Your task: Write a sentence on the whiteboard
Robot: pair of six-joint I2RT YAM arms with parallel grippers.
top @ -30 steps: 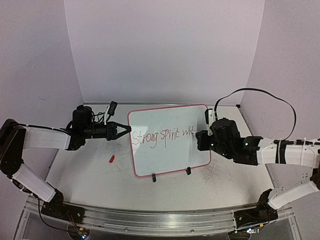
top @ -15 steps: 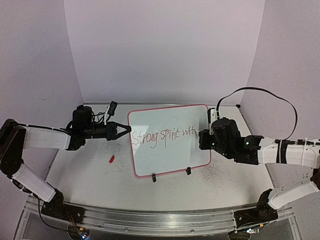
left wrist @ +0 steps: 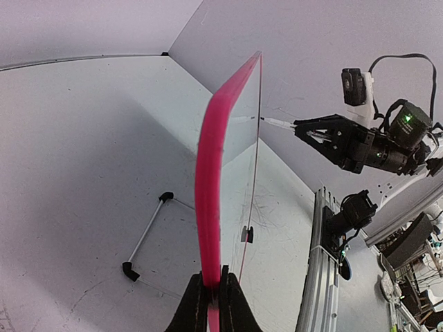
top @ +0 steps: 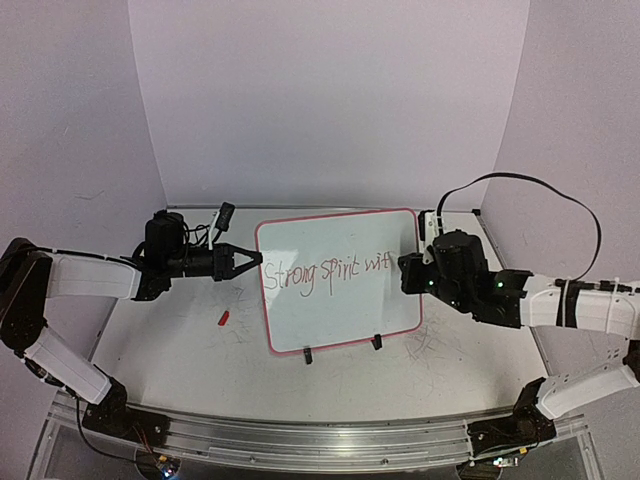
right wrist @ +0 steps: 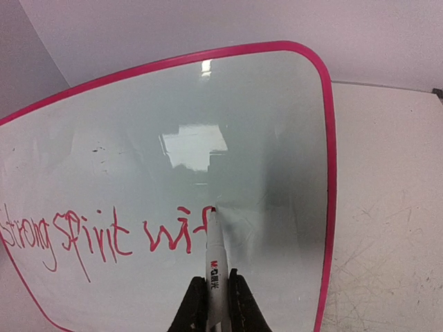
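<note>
The whiteboard (top: pixel 340 310) stands tilted on two black clip feet mid-table, its pink rim (left wrist: pixel 208 173) edge-on in the left wrist view. My left gripper (top: pixel 252 261) is shut on the board's left rim (left wrist: pixel 211 294). Red lettering, the sentence (top: pixel 325 270), reads "Strong spirit wit" plus a partial stroke (right wrist: pixel 104 238). My right gripper (right wrist: pixel 216 297) is shut on a white marker (right wrist: pixel 216 256). Its red tip touches the board just right of the last letter. In the top view the right gripper (top: pixel 408 270) sits at the board's right side.
A small red cap (top: pixel 224 318) lies on the table left of the board. A black-ended wire stand (left wrist: pixel 147 235) sits behind the board. The tabletop (top: pixel 200 350) is scuffed with grey scribbles. Purple walls enclose the back and sides.
The right gripper moved the marker rightward along the line, adding letters after "wi". The left arm and the board stayed still.
</note>
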